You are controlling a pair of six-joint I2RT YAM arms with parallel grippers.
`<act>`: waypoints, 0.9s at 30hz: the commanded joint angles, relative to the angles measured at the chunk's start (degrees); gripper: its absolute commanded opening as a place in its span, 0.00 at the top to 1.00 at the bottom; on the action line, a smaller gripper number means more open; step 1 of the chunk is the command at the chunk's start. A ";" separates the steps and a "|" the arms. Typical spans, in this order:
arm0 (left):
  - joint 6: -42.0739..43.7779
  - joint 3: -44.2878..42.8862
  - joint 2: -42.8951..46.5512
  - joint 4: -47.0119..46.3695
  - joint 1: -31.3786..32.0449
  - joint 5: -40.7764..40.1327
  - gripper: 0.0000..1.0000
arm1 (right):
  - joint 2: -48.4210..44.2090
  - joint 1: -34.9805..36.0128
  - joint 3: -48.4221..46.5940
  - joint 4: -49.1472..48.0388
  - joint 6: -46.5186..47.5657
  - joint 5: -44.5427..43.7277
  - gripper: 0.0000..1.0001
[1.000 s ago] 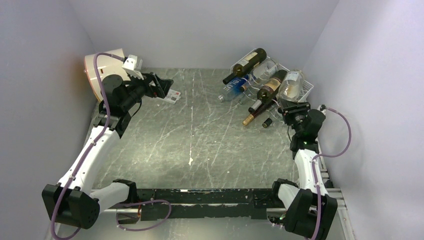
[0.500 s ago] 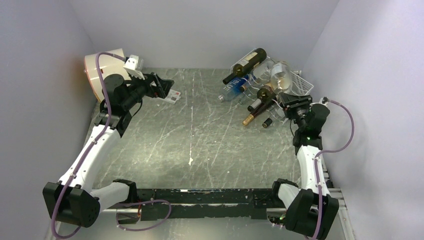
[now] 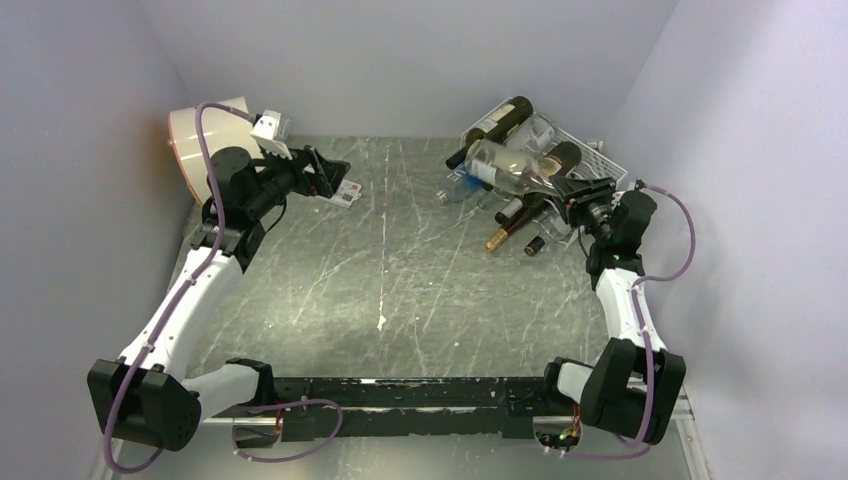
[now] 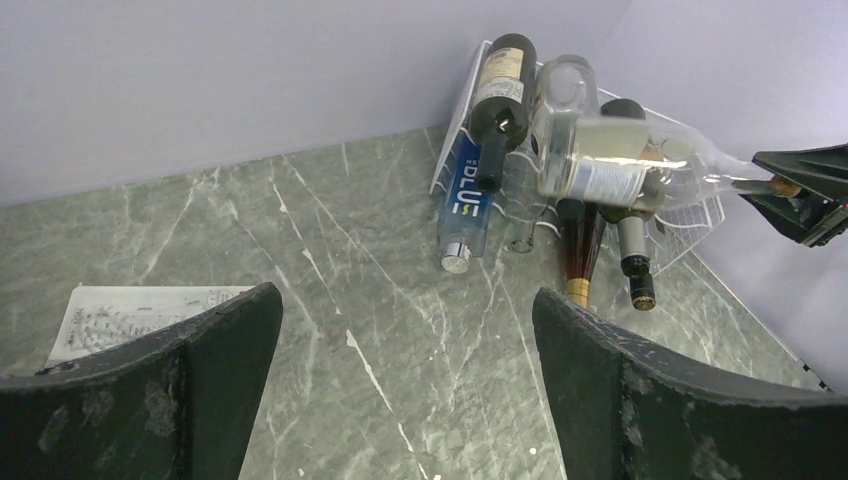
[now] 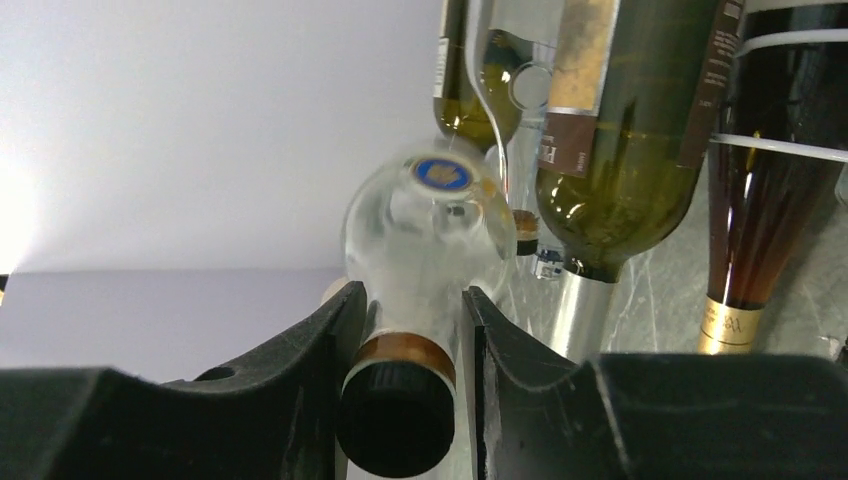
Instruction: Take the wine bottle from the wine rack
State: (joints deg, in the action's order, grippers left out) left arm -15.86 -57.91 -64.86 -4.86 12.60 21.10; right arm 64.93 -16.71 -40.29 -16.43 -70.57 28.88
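The white wire wine rack stands at the back right with several bottles lying in it. My right gripper is shut on the neck of a clear glass wine bottle and holds it level in the air above the rack's front, base pointing left. In the right wrist view the fingers clamp the neck just above the dark cap, with the clear bottle extending away. The left wrist view shows the bottle over the rack. My left gripper is open and empty, far left.
A dark bottle, a blue bottle and two dark bottles lie on the rack with necks toward the table. A cream drum sits at the back left. A printed card lies below my left gripper.
My right gripper has lifted the clear bottle out of its cradle and swung it up and left. It went from lying in the rack to hanging level above the other bottles. The left arm barely moved.
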 commanded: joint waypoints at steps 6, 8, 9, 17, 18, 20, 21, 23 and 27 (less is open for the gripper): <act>-1.26 -2.97 -2.96 -0.97 0.75 6.83 0.01 | 1.29 0.01 -2.70 -11.44 -3.94 2.86 1.00; -2.22 -3.13 -4.09 -1.36 0.91 8.32 0.01 | 2.11 0.01 -2.94 -11.50 -3.61 3.71 1.00; -2.61 -3.29 -4.51 -1.38 0.93 8.68 0.01 | 2.61 -0.01 -3.51 -10.73 -2.42 4.44 1.00; -3.25 -3.36 -4.98 -1.10 1.02 8.56 0.01 | 5.23 4.68 -8.70 -0.59 9.03 9.07 1.00; -3.18 -3.40 -4.93 -1.05 1.02 8.48 0.01 | 5.21 5.91 -9.84 2.63 11.38 8.08 1.00; -2.98 -3.51 -4.84 -0.74 1.02 7.84 0.01 | 4.94 9.07 -10.99 4.96 15.25 6.99 1.00; -2.79 -3.52 -4.84 -0.63 0.96 7.71 0.01 | 4.67 11.06 -11.23 4.81 16.49 6.42 1.00; -2.49 -3.69 -4.74 -0.23 1.02 7.33 0.01 | 5.02 15.12 -12.20 4.50 20.14 6.18 1.00; -1.64 -4.03 -4.13 0.60 1.02 5.91 0.01 | 6.59 24.46 -15.86 5.78 27.98 2.46 1.00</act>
State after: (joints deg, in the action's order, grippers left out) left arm -18.41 -59.53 -70.50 -4.36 13.30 27.68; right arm 71.90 0.86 -50.04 -7.35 -45.91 31.77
